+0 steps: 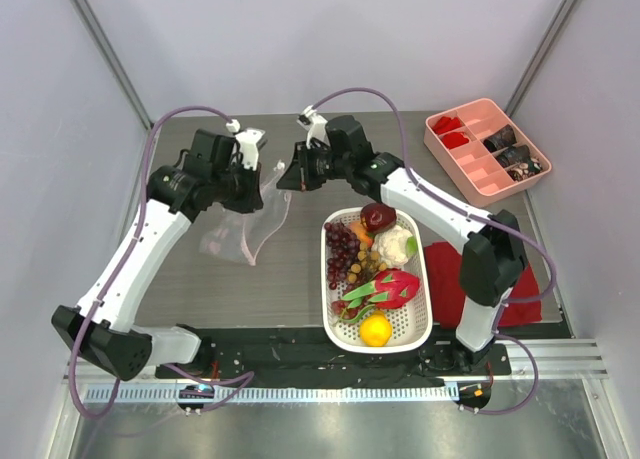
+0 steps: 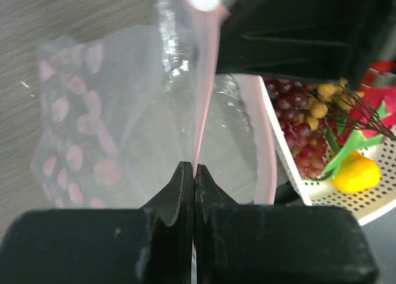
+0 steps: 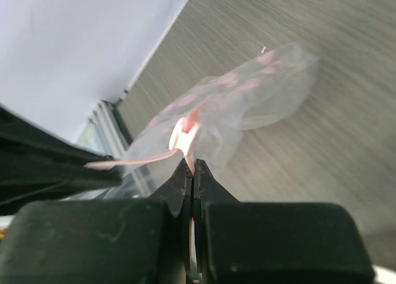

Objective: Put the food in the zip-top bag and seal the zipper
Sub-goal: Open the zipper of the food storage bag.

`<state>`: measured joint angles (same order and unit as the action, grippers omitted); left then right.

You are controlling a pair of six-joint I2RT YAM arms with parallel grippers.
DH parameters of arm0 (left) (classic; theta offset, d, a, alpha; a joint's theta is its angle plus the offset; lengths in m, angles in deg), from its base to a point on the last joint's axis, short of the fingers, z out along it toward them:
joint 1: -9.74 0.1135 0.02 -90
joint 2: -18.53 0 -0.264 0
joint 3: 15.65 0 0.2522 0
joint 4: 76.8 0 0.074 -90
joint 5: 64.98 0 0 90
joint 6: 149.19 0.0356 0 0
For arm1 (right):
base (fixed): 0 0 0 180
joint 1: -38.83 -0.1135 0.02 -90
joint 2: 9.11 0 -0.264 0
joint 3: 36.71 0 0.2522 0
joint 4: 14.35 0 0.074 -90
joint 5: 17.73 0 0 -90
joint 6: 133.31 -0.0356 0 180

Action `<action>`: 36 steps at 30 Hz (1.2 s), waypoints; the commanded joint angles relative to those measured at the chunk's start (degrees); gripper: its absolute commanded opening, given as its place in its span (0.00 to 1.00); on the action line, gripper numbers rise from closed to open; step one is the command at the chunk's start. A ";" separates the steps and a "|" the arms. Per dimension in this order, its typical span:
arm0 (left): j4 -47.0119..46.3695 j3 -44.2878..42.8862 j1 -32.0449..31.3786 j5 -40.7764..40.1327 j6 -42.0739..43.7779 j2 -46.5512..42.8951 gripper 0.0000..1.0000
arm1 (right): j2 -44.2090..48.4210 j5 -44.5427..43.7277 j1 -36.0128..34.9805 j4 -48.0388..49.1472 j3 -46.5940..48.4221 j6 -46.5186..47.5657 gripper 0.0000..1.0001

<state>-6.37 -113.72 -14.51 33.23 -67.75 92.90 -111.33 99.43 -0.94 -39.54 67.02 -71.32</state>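
The zip-top bag (image 1: 245, 234), clear with pink dots, hangs open between my two grippers above the table, left of the basket. My left gripper (image 1: 252, 175) is shut on the bag's pink zipper strip (image 2: 204, 98); its jaws (image 2: 193, 171) pinch the strip. My right gripper (image 1: 288, 175) is shut on the other mouth edge, just below a white slider (image 3: 184, 135). The bag (image 3: 247, 98) looks empty. The food lies in the white basket (image 1: 424, 279): purple grapes (image 1: 342, 251), dark red fruit (image 1: 377, 216), white bulb (image 1: 395, 244), pink dragon fruit (image 1: 392, 289), yellow lemon (image 1: 375, 330).
A pink divided tray (image 1: 470, 114) with dark and red items stands at the back right. A folded red cloth (image 1: 445, 279) lies right of the basket, under the right arm. The basket also shows in the left wrist view (image 2: 281, 154), close to the bag.
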 commanded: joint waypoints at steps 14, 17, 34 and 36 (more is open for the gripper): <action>-5.33 3.27 0.26 -3.20 -22.11 -0.80 0.00 | -0.46 -2.11 -0.04 -9.85 8.05 6.83 0.77; -6.13 2.67 0.26 -6.17 -23.96 0.24 0.00 | 0.79 -2.37 -0.40 -10.72 4.79 5.60 0.77; -3.59 1.71 1.22 -11.09 -19.93 -1.69 0.04 | 2.36 -5.09 0.30 -13.27 1.78 5.68 0.01; 0.35 0.65 1.57 -13.21 -15.99 -0.72 0.06 | 2.98 -6.23 1.35 -14.42 2.22 7.87 0.01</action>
<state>-10.88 -109.87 -14.03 25.18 -90.09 92.85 -112.49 96.52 -1.72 -53.13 67.79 -67.03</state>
